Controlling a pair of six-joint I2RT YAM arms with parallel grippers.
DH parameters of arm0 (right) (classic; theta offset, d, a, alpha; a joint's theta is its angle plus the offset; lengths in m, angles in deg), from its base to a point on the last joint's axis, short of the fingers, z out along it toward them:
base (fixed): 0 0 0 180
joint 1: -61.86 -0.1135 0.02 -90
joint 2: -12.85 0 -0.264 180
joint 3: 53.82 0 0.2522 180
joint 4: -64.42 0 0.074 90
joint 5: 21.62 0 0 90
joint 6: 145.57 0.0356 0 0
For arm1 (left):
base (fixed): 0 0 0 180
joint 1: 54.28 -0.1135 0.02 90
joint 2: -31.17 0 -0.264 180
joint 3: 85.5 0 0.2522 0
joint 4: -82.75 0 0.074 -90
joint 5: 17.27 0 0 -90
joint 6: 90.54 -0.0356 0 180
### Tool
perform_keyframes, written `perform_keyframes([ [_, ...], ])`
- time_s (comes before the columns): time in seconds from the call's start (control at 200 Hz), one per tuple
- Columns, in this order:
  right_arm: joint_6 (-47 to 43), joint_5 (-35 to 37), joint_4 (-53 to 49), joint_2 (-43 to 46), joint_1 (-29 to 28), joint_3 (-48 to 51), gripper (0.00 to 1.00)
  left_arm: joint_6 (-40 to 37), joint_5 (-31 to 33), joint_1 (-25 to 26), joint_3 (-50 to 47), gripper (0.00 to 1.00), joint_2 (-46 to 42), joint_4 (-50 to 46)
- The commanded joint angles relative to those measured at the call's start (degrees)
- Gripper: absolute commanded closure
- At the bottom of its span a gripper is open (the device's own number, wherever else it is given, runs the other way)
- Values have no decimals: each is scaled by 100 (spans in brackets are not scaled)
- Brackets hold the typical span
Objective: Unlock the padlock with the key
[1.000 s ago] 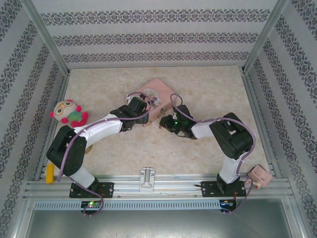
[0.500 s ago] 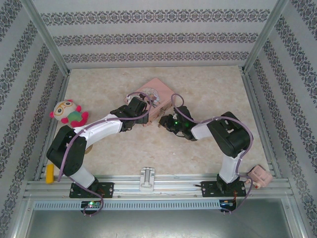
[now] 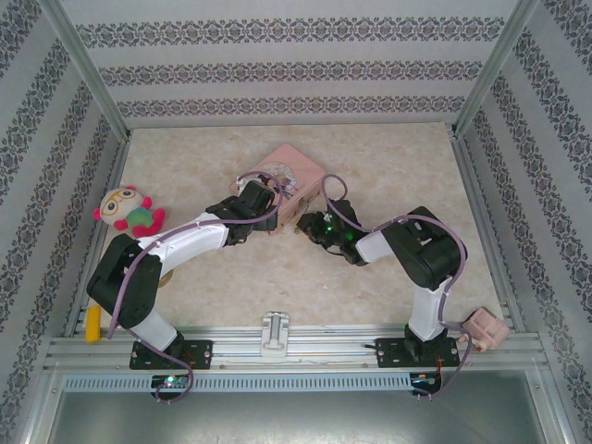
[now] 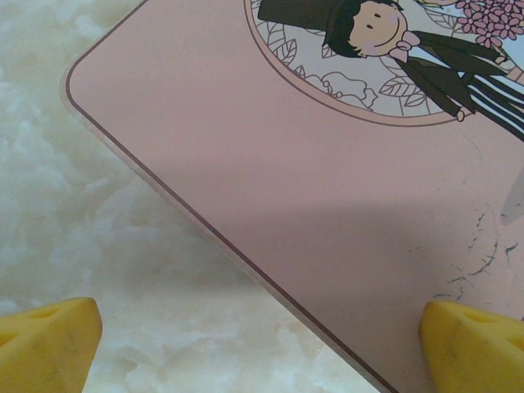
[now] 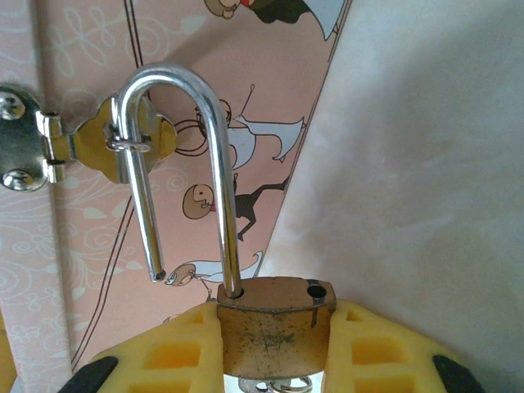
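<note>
Patterned wallpaper is wrapping three sides of the cell, and the pale marbled counter (image 3: 398, 176) is lying between them, edged by aluminium rails. From the overhead camera I am watching both arms folding inward toward the pink tin (image 3: 294, 171), which is sitting just behind the middle of the counter. The left arm (image 3: 180, 242) is bending at a sharp elbow near the left rail and running its white forearm up and right to the tin's near-left side. The right arm (image 3: 421, 254) is mirroring it, elbow out on the right, forearm reaching left to the tin's near-right side.

The left end effector (image 4: 260, 348) is hanging wide open and holding nothing. One yellow fingertip (image 4: 45, 344) is hovering over bare counter and the other over the lid. The tin's short edge is running diagonally between them, its rounded corner lying up and to the left.

The right end effector (image 5: 274, 348) is clamping the padlock (image 5: 274, 319) by its brass body, one pad on each side. The silver shackle (image 5: 224, 205) is standing open, its short leg out of the body and threaded through the loop of the tin's hasp (image 5: 86, 141). A sliver of silvery metal (image 5: 274, 385) is peeking out under the body, too cropped for me to identify.

Open counter is stretching behind the tin to the far wall and across the right half. A plush toy (image 3: 129, 211) is sitting by the left rail, beside the left elbow.
</note>
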Motion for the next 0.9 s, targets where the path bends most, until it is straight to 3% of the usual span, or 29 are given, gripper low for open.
perform_keyframes([
  [0.0, 247, 396, 591, -200, 98, -45, 100, -12, 2, 58, -81, 1, 28, -120],
  [0.899, 532, 545, 1063, -544, 123, -145, 100, 17, -38, 58, -118, 1, 1, -102],
])
